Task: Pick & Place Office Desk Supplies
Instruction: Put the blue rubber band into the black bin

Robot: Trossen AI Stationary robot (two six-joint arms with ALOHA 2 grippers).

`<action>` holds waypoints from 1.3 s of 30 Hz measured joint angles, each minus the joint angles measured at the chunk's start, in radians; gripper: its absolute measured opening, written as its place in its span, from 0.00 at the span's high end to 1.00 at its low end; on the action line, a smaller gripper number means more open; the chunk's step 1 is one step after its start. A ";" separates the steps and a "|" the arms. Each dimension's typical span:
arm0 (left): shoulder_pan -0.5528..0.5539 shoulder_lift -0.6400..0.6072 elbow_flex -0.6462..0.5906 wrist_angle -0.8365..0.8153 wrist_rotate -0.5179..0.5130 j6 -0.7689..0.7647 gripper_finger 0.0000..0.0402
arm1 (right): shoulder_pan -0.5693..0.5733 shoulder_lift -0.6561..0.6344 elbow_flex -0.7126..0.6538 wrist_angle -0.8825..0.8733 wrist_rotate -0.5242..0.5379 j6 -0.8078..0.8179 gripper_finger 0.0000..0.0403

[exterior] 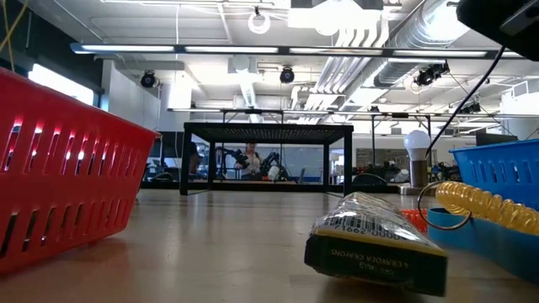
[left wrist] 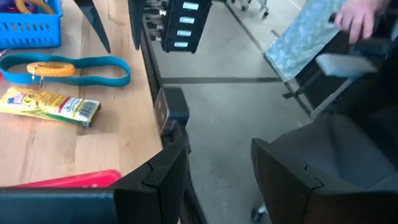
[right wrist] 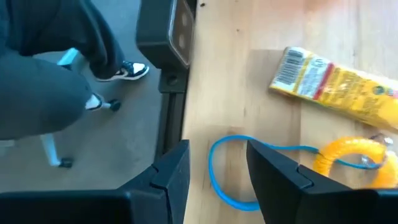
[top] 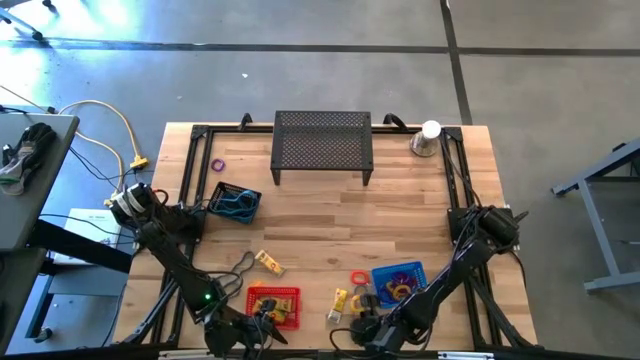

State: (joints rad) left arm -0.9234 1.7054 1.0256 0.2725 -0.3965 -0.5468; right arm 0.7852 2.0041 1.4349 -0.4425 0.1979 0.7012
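High view — both grippers (top: 262, 330) (top: 352, 333) open, near tbl edge (top: 330, 350).

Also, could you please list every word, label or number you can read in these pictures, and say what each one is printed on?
"CRAYOLA CRAYONS": likely, small and upside down, on the dark end of the crayon box in the low view.
Barcode and digits on that box's wrapper: too small to read.
Print on the yellow crayon box in the left wrist view: blurred.
Barcode and print on the yellow crayon box in the right wrist view: blurred.
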 joint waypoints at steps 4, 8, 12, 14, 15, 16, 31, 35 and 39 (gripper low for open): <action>0.000 0.000 0.000 0.003 0.000 -0.001 0.58 | -0.015 0.000 0.000 0.015 -0.014 0.002 0.64; 0.000 0.000 0.000 0.002 0.000 -0.001 0.58 | -0.014 0.000 0.000 0.009 -0.036 0.002 0.64; 0.000 0.000 0.000 0.004 0.000 0.003 0.58 | -0.018 0.012 0.000 -0.001 -0.089 0.006 0.64; 0.005 0.000 0.000 0.001 0.000 0.003 0.58 | -0.023 0.019 0.000 -0.004 -0.128 0.004 0.64; 0.005 0.000 0.000 0.001 0.000 0.003 0.58 | -0.027 0.027 0.002 0.002 -0.134 0.003 0.64; 0.005 0.000 0.000 0.001 0.000 0.004 0.58 | -0.029 0.033 0.001 -0.005 -0.138 -0.005 0.64; 0.034 0.000 0.000 0.014 0.000 -0.009 0.58 | -0.022 0.125 0.002 -0.005 -0.055 -0.156 0.64; 0.034 0.000 0.000 0.013 0.000 -0.011 0.58 | -0.014 0.127 0.002 -0.012 -0.011 -0.158 0.69; 0.034 0.000 0.000 0.016 0.000 -0.011 0.58 | -0.005 0.121 0.002 -0.013 -0.004 -0.198 0.86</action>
State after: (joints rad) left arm -0.8894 1.7056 1.0260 0.2885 -0.3962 -0.5579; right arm 0.7803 2.1250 1.4364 -0.4555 0.1941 0.5028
